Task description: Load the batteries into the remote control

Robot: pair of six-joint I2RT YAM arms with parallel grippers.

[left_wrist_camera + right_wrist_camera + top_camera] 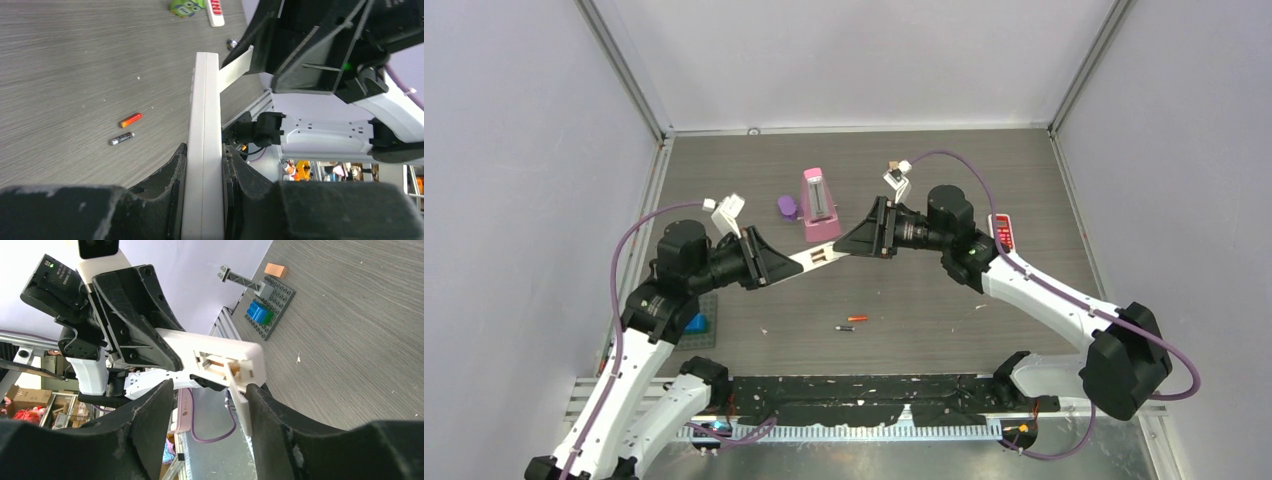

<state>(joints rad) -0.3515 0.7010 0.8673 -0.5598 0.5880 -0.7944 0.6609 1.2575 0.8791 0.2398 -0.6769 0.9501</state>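
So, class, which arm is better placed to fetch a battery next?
Likely right. The left gripper is shut on the white remote, holding it off the table; the right gripper stands open beside the cover, free to reach the two batteries.

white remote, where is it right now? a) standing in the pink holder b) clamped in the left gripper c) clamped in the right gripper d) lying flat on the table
B: the left gripper is shut on the white remote, its fingers pressed to both sides, while the right gripper stands open around the remote's far end.
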